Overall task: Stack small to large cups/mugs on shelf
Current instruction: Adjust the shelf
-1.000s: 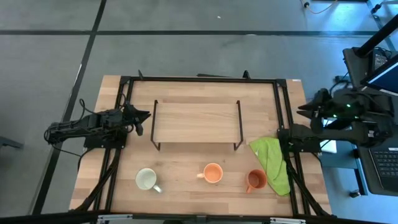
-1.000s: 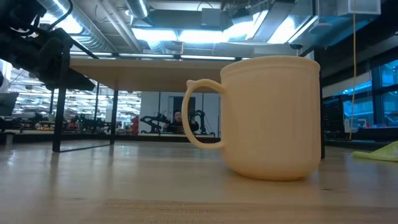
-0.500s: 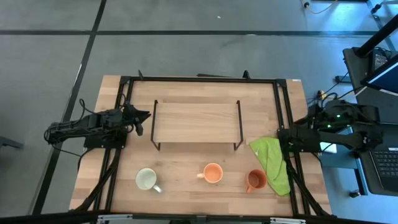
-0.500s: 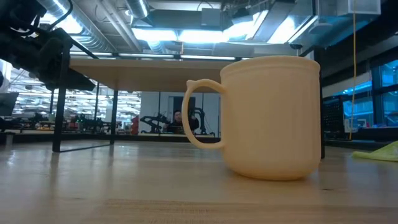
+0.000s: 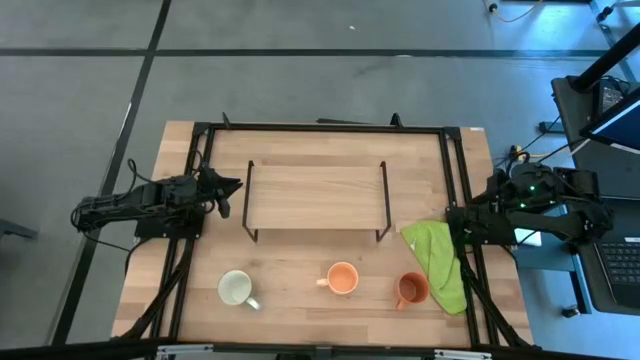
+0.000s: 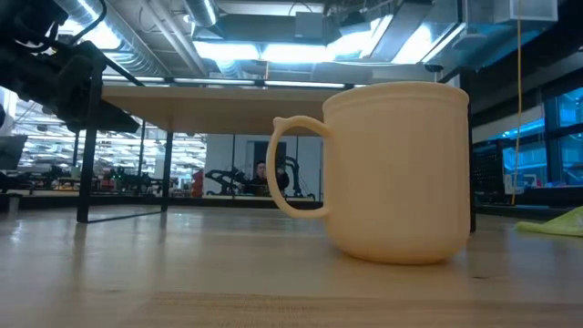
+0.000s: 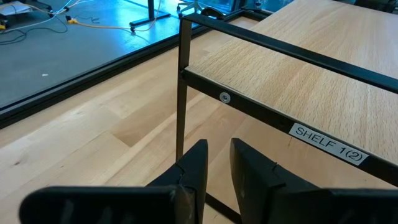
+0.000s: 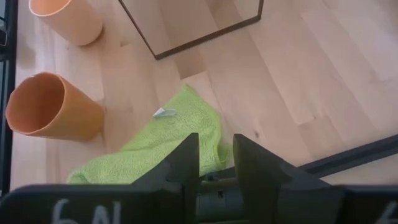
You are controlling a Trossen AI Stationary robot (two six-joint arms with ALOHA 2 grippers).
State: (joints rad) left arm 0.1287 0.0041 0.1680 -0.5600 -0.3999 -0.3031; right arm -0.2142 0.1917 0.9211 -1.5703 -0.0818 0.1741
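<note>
Three mugs stand upright on their bases in a row near the table's near edge: the white mug, the light orange mug and the dark orange-brown mug. The shelf stands on its wire legs at the table's middle. My left gripper hovers by the shelf's left end, fingers close together and empty. My right gripper hangs over the table's right edge above the lime-green cloth, fingers close together and empty.
The lime-green cloth lies crumpled at the right, beyond the shelf's right legs and the dark orange-brown mug. A black metal frame runs around the tabletop. Bare wood lies between the shelf and the mug row.
My right arm has swung down from beyond the table's right edge, moving a little toward the near edge and tipping its gripper toward the cloth. The mugs, the shelf and my left arm have stayed still.
</note>
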